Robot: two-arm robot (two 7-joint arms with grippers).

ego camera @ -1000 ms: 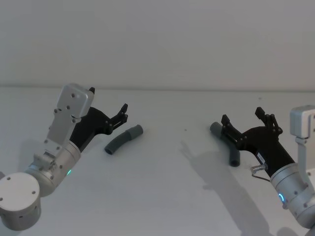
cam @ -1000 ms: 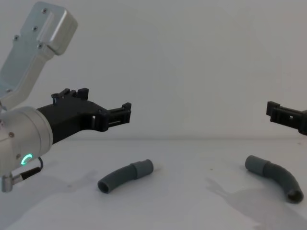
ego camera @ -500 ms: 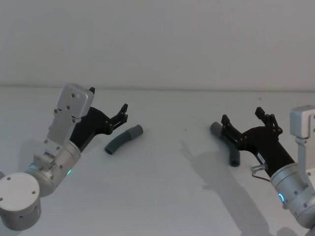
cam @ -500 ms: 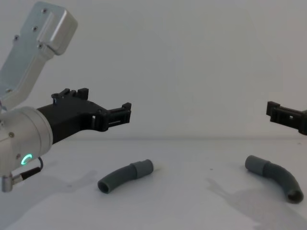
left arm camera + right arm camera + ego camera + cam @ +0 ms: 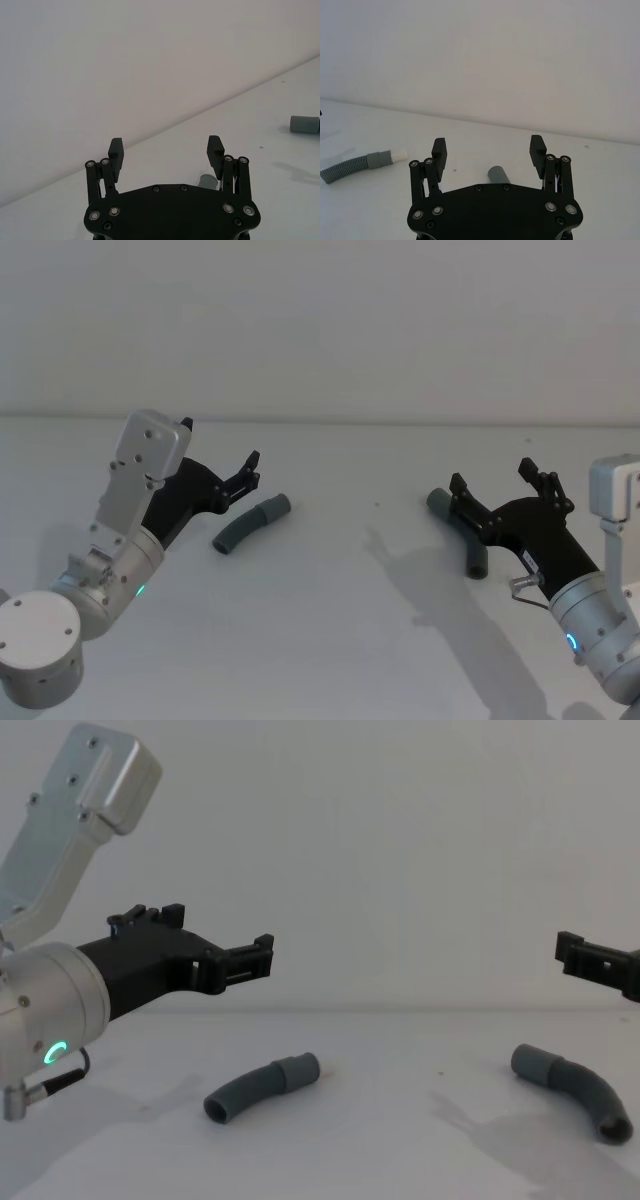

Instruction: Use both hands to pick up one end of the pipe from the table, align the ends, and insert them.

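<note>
While left pipe piece (image 5: 250,524) and right pipe piece (image 5: 477,558) lie apart on table (image 5: 330,630), left gripper (image 5: 165,145) and right gripper (image 5: 488,144) are held raised nearby, jaws released, empty.

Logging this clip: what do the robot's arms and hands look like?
The left arm and right arm are silver cylinders, each with a lit ring at the wrist: green on the left, bluish on the right. Each carries a silver boxy bracket and a black cable loop. The left hand and right hand are black, two-fingered, with small silver pivot screws.
</note>
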